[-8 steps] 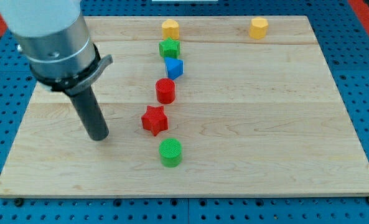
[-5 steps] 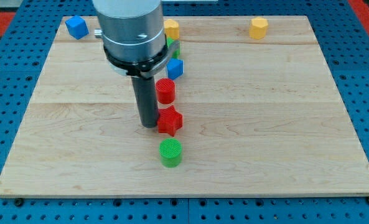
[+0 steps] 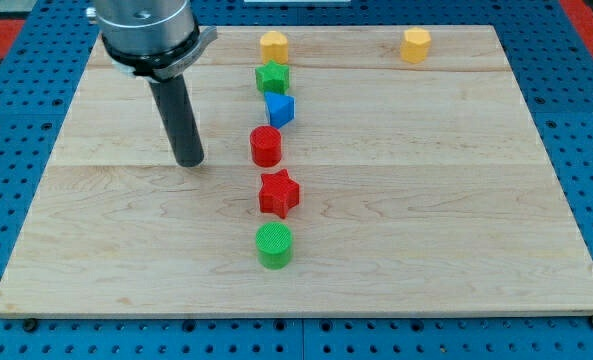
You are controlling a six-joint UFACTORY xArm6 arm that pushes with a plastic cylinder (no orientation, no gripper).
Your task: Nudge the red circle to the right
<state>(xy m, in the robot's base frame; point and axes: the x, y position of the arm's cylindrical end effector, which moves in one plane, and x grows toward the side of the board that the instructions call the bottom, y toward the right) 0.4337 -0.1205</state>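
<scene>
Starting at the view's bottom, the green circle (image 3: 274, 245) sat alone on the tabletop (image 3: 426, 200), with the red star (image 3: 279, 193) just above it. And there was the one that mattered: the red circle (image 3: 266, 146), next up the column, clear of the red star below and the blue block (image 3: 279, 109) above.

My tip (image 3: 188, 163) stood down on the wood at the view's left of the red circle, a shade lower and still apart from it, touching nothing. That was the sensible side to be on, I'd say: a push toward the view's right has to begin from the left, and open board lay on the far side to receive the block. The tool was a plain rod, with nothing on it to open, close or clamp.

Further up came the green star (image 3: 272, 77), close against the blue block, then the yellow block (image 3: 273, 45) heading the column, and off to the view's right the yellow hexagon (image 3: 415, 44), well apart.

The count: seven blocks showing. Two red, two green, two yellow, one blue.
</scene>
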